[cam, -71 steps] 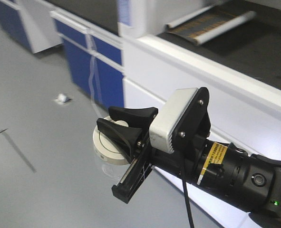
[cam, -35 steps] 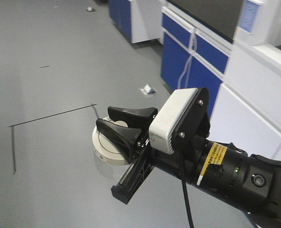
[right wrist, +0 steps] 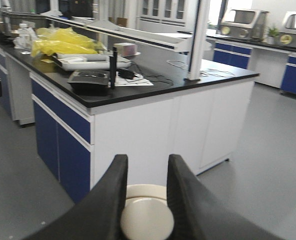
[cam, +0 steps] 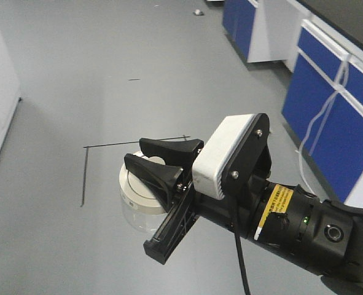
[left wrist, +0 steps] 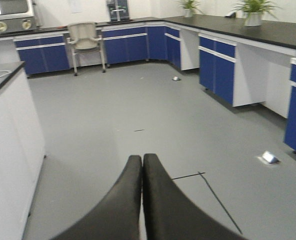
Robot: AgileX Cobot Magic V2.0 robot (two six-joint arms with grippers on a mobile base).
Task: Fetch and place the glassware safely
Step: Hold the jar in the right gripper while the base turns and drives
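Right gripper [cam: 135, 153] clamped on jar [cam: 136, 193], upright, long axis vertical; left gripper [left wrist: 141, 160] pressed together

Flat, even light fills the room and nothing throws a hard shadow. From the front, the grey floor [cam: 107, 80] carries a dull sheen. The white camera housing [cam: 223, 158] is nearly blown out, and the jar [cam: 132, 220] glass almost melts into the floor under its bright cream lid [cam: 137, 195]. The blue cabinets [cam: 335, 104] go soft toward the right edge. The left wrist view is hazy and low in contrast, with the left jaws a dark unfocused mass and the far wall [left wrist: 52, 10] washed pale. The right wrist view is soft too: the right jaws are blurred, the black tabletop [right wrist: 153, 85] shows pale glare, and a bright patch [right wrist: 215, 10] burns out at the top.
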